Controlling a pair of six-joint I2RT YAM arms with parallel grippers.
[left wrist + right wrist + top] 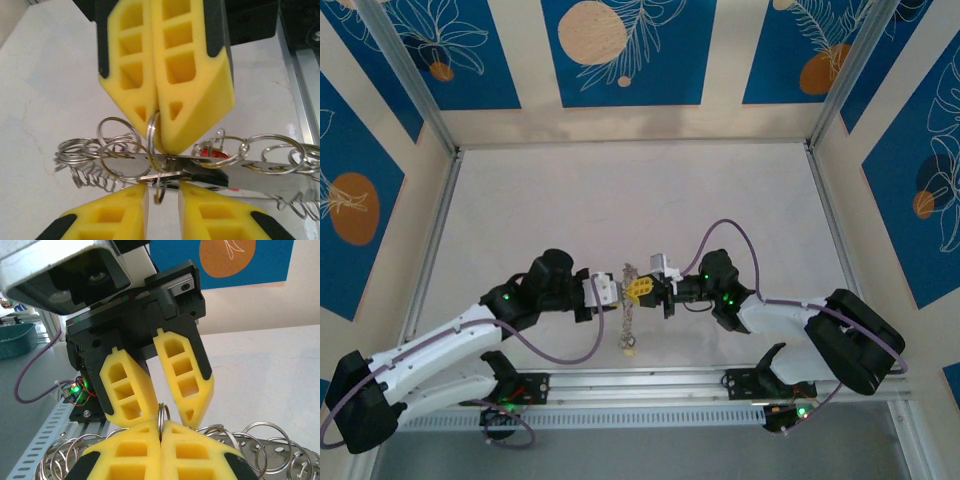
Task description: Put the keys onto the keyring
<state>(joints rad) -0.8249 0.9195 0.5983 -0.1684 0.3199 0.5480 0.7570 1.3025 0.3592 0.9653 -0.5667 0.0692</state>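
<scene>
My two grippers meet tip to tip above the table's near middle. My right gripper (640,290) (161,434) is shut on a thin silvery split ring, the keyring (161,416) (152,131), which stands edge-on between its yellow pads. Facing it, my left gripper (618,292) (162,202) is open by a narrow gap. A small ring (161,192) hangs loose in that gap, and a flat silvery key blade (167,175) lies across its fingertips. A bunch of keys and rings (628,322) dangles below the grippers, with a red tag (220,152) among them.
A flat metal strip (265,175) threaded with several split rings (116,131) runs across just beyond my left fingertips, with a wire coil (92,176) at its left. The aluminium rail (650,382) lies along the near table edge; white tabletop (620,200) stretches behind.
</scene>
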